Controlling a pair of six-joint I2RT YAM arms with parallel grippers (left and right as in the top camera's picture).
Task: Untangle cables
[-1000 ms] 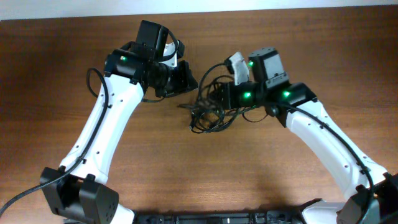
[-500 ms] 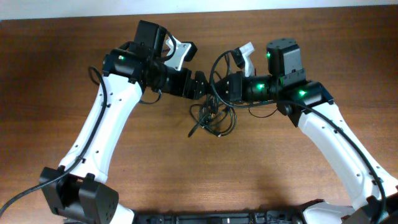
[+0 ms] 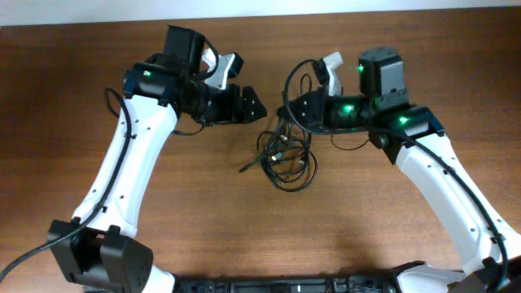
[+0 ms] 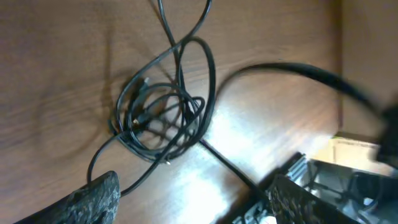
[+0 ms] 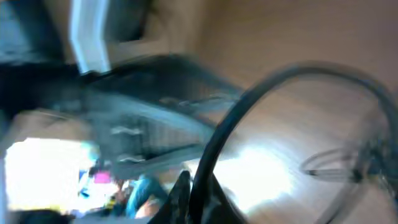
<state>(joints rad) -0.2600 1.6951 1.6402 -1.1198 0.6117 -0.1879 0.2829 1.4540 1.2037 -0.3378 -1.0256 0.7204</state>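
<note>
My left claw (image 4: 193, 190) gapes wide at the bottom of its own view, gripping nothing. My right claw (image 5: 198, 199) is pinched tight on one black strand. Beyond, the cables (image 3: 286, 155) lie tangled mid-frame on the wooden table (image 3: 366, 228), between both claws.

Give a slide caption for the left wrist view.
Open left hand facing tangled black cables on a wooden table.
</note>
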